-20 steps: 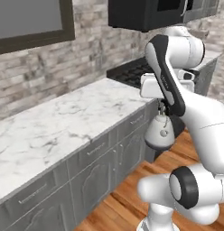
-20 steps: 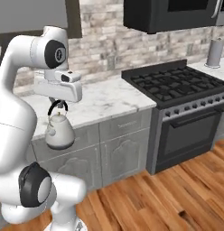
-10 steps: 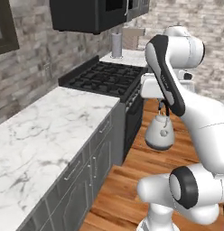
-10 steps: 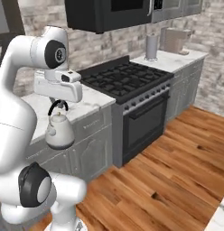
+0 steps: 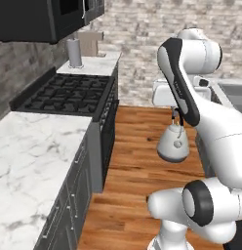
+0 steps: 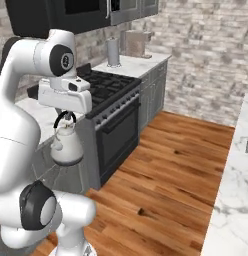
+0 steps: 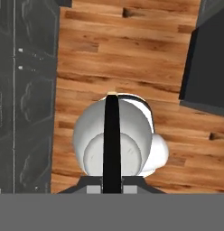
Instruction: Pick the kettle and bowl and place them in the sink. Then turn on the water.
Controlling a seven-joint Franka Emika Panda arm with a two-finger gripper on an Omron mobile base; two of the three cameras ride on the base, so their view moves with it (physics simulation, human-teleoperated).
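The small pale grey-white kettle [image 5: 173,144] hangs in the air over the wooden floor, and my gripper [image 5: 174,115] is shut on its thin black arched handle. From the other side the kettle [image 6: 66,146] swings below the gripper [image 6: 64,116], level with the cabinet fronts. Looking down from the hand, the kettle [image 7: 119,140] sits right under the gripper [image 7: 112,181], its black handle running straight up the middle. A grey strip of the sink [image 5: 235,93] shows behind my arm at the right edge. The bowl and the water are out of view.
A black stove [image 5: 64,95] stands between white marble counters [image 5: 30,161]. A tall steel canister [image 5: 74,52] and a wooden block [image 5: 90,43] stand on the far counter. Another marble top [image 6: 235,195] runs along the right. Open wooden floor [image 6: 176,165] lies between.
The whole scene has swung across both base views, so the base has turned: counter, then stove, now open floor. The kettle stays hanging from the shut gripper.
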